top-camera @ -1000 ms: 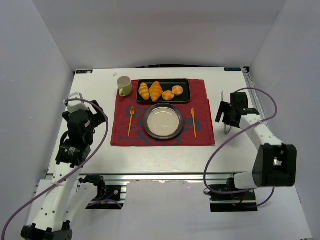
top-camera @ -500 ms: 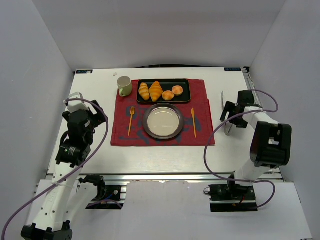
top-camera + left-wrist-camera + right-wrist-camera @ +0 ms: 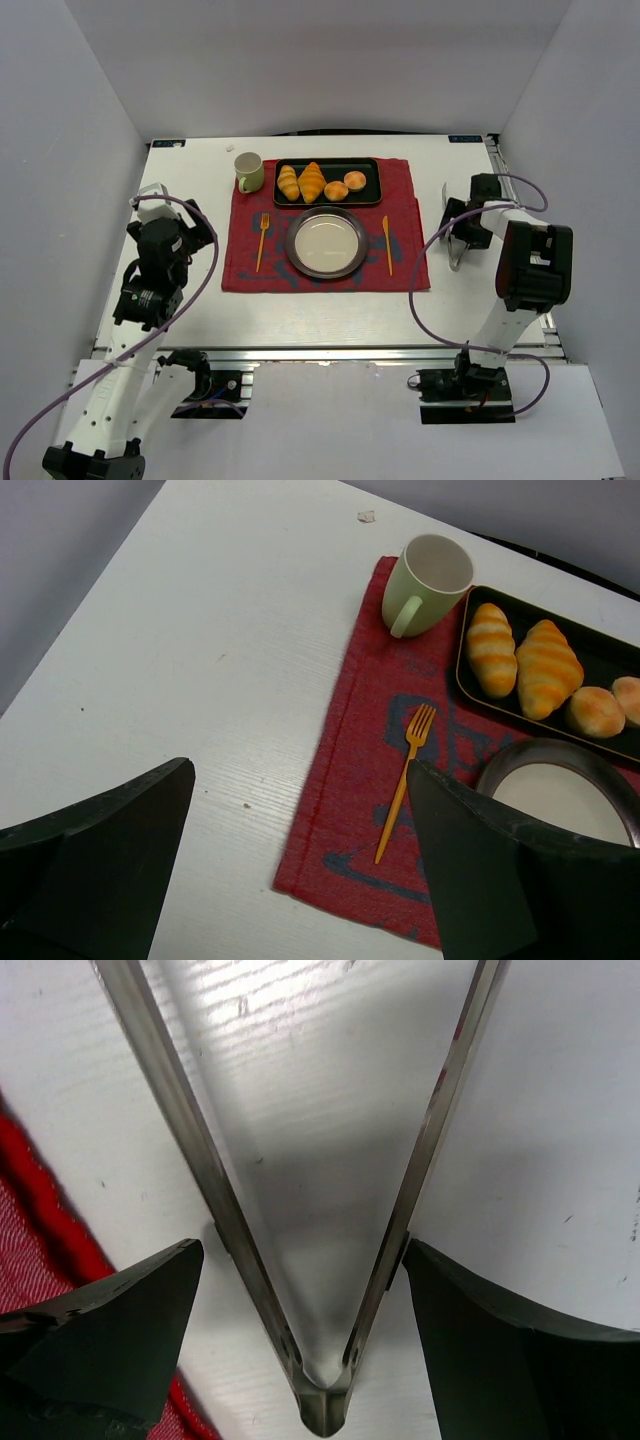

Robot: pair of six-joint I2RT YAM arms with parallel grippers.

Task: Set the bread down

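Observation:
The bread point(image 3: 336, 190), a small golden-orange bun, lies in the black tray point(image 3: 370, 168) beside a paler bun point(image 3: 355, 180). It also shows in the left wrist view point(image 3: 595, 712). An empty round plate point(image 3: 292, 243) sits in front of the tray. Steel tongs point(image 3: 449, 235) lie on the table right of the mat. My right gripper point(image 3: 461, 228) is open, its fingers astride the tongs point(image 3: 215, 1210) near their hinge; the right finger point(image 3: 470, 1320) is touching a tong arm. My left gripper point(image 3: 190, 236) is open and empty above the table left of the mat point(image 3: 300, 770).
A red mat point(image 3: 240, 262) holds the tray, the plate, an orange fork point(image 3: 262, 243) and an orange knife point(image 3: 387, 245). Two croissants point(image 3: 301, 182) lie in the tray's left half. A green mug point(image 3: 249, 171) stands at the mat's far left corner.
My right arm has folded in and the gripper has come down over the tongs. The left arm has barely moved.

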